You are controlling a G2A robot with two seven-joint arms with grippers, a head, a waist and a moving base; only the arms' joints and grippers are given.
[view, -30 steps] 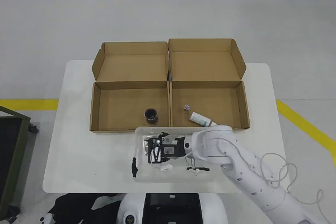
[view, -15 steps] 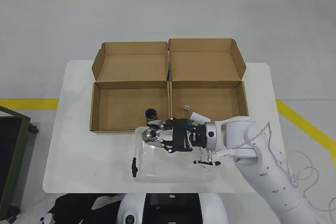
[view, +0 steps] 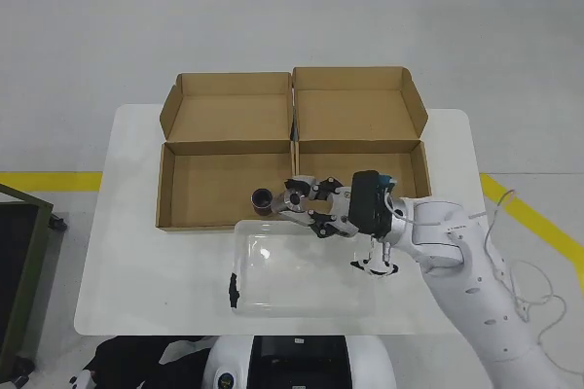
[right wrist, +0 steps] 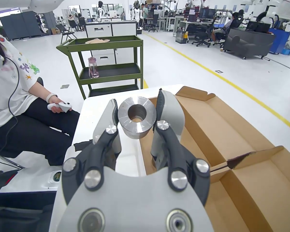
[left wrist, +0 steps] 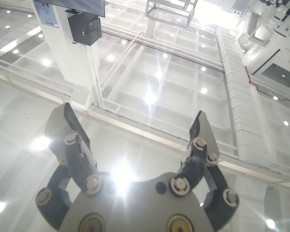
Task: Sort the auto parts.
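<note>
My right gripper (view: 294,197) (right wrist: 137,112) is shut on a shiny metal ring (right wrist: 137,117) (view: 294,197) with a round hole through it. It holds the ring in the air above the near edge of the left cardboard box (view: 185,199), close to the wall between the two boxes. A dark ring-shaped part (view: 264,200) lies in the left box, just beside the gripper. The right cardboard box (view: 409,185) holds a tiny part (view: 322,186). My left gripper (left wrist: 135,126) is open, holds nothing and points up at the ceiling.
A clear plastic bin (view: 302,277) stands at the table's front edge, below the right arm. A small black piece (view: 234,290) sits at the bin's left rim. Both box lids (view: 292,102) stand open at the back. A green cart (right wrist: 104,61) stands beyond the table.
The right gripper rose out of the clear bin with the metal ring and moved back toward the left box. The arm now covers the white bottle in the right box.
</note>
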